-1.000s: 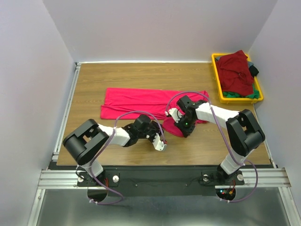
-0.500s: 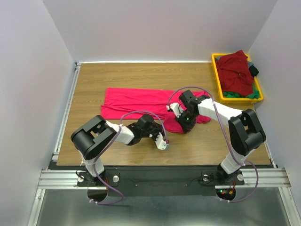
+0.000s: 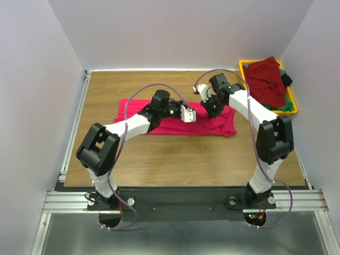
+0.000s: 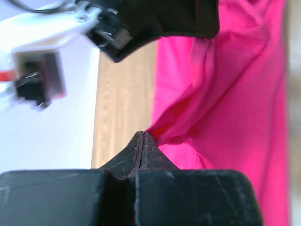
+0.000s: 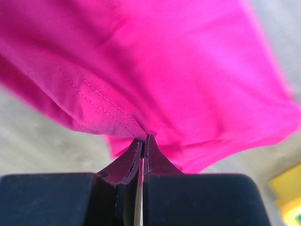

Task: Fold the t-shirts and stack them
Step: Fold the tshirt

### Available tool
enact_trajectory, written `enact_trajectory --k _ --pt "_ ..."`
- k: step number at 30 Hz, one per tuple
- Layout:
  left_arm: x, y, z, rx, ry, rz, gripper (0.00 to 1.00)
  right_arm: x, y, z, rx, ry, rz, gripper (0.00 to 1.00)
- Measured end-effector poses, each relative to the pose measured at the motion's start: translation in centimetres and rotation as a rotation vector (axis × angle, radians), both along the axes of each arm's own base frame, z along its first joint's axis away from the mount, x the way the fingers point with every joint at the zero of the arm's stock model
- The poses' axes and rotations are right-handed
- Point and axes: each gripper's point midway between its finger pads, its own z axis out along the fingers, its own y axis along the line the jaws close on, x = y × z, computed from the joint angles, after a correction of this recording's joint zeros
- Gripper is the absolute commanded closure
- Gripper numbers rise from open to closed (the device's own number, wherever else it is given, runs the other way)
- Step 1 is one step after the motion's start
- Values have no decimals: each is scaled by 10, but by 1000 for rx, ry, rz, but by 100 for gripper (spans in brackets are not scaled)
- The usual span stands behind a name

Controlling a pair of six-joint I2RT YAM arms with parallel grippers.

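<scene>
A crimson t-shirt (image 3: 175, 121) lies spread along the middle of the table. My left gripper (image 3: 187, 113) is over the shirt's middle, shut on a pinch of its cloth (image 4: 162, 129). My right gripper (image 3: 211, 108) is over the shirt's right part near its far edge, shut on a hemmed fold (image 5: 136, 127). The right gripper's black body shows at the top of the left wrist view (image 4: 160, 19). A maroon t-shirt (image 3: 267, 81) lies heaped on top of green (image 3: 260, 107) and dark cloth in the bin.
A yellow plastic bin (image 3: 246, 93) stands at the far right corner of the wooden table (image 3: 159, 159). Grey walls close in the left, back and right sides. A metal rail (image 3: 170, 199) runs along the near edge by the arm bases.
Both grippers moved from the near side of the shirt toward the far side, carrying the lower edge over. The bunched cloth near the table's middle front is gone and the shirt looks flatter.
</scene>
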Motion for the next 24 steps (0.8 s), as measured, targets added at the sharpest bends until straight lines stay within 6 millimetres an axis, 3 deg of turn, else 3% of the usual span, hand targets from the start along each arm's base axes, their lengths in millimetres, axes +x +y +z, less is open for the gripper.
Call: enact_trajectory --k 3,8,14,24 --pt "18 2 7 -29 22 27 100 34 -8 0 -16 -33 -32 99" --pt "44 3 -26 1 98 69 100 75 -18 -5 -47 -72 -57 99" --pt "57 11 -68 48 172 107 100 86 -19 -23 -78 -54 -47 99" --pt "78 9 -82 39 176 159 100 115 -18 -32 -110 -85 -69 99"
